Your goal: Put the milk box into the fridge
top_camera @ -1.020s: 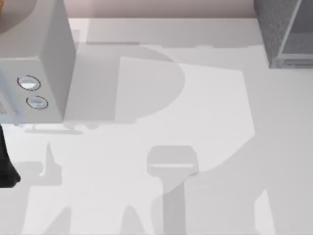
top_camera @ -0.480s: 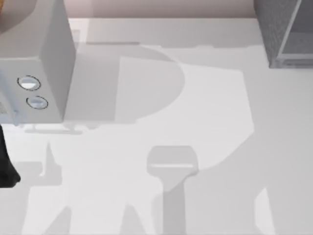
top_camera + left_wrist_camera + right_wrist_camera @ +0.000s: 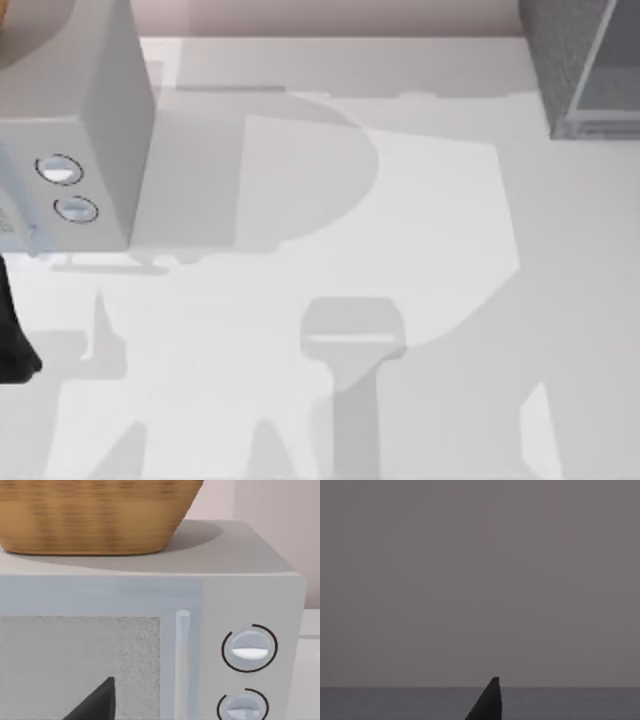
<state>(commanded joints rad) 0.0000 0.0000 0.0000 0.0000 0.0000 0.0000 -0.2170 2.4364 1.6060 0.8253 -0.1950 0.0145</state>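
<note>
The white table [image 3: 430, 250] spreads across the top view, crossed by soft grey shadows. At its left side stands the light grey box [image 3: 70, 90] with two round dials on its front, one dial [image 3: 60, 170] just above the other [image 3: 77, 209]. The fridge [image 3: 555, 50] sits at the far right corner of the table, well apart from the grey box: a dark speckled cabinet with a pale frame edge [image 3: 592, 60] and a glassy panel [image 3: 618, 85] beside it. A woven tan basket [image 3: 95, 515] rests on top of the grey box, touching its roof. My left wrist view looks at that box's front, with its speckled door window [image 3: 75, 665], the slim upright handle [image 3: 182, 660] beside the window, and the dials to the other side of the handle. My left arm [image 3: 10, 340] is a dark shape at the table's left edge, just in front of the grey box. My left gripper [image 3: 95, 702] faces the door window; I cannot tell whether it is spread or pressed together. My right gripper [image 3: 487, 702] shows as a dark tip against a plain grey-mauve surface with a darker band low down, and its state I cannot tell either. Where the milk box is I cannot tell.
</note>
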